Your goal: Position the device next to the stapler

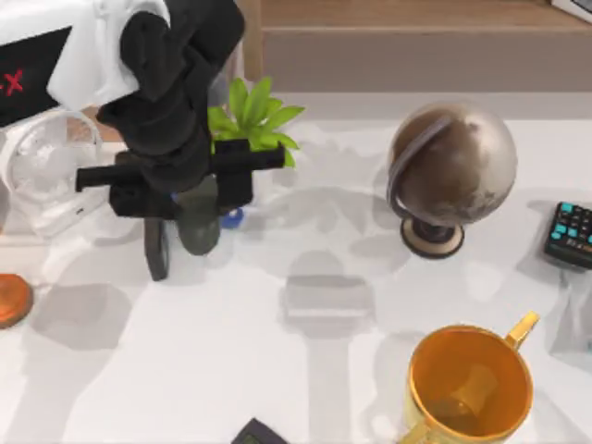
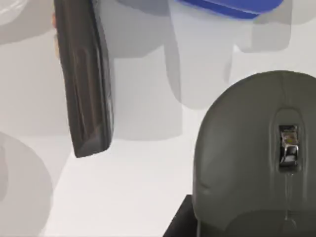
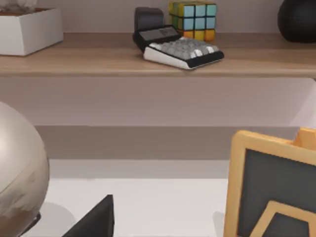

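White table below a wooden shelf; listed left to right across the top view.

- Fan (image 1: pixel 42 171), upper left, with an orange disc (image 1: pixel 11 301) at the left edge below it. Neither belongs to the task.
- Left gripper (image 1: pixel 176 208), upper left, hanging directly over the mouse. Whether it grips the mouse or has let go cannot be told.
- Black slab (image 1: pixel 157 250), just left of the mouse and apart from it in the left wrist view (image 2: pixel 84 79).
- Mouse (image 1: pixel 199 227), grey, taken to be the device. Its long axis runs roughly up and down the frame. It appears large in the wrist view (image 2: pixel 256 158).
- Blue object, a sliver just right of the mouse, mostly hidden under the arm. In the wrist view (image 2: pixel 227 6) it lies beyond the mouse's end, with bare table between them. The mouse is not yet at its place.
- Plant (image 1: pixel 254 116), behind the blue object.
- Globe (image 1: pixel 453 166), right of centre.
- Mug (image 1: pixel 472 384), lower right.
- Right arm, idle. Its camera faces the shelf past the globe, and its grip cannot be told. The left arm is the nearer one.
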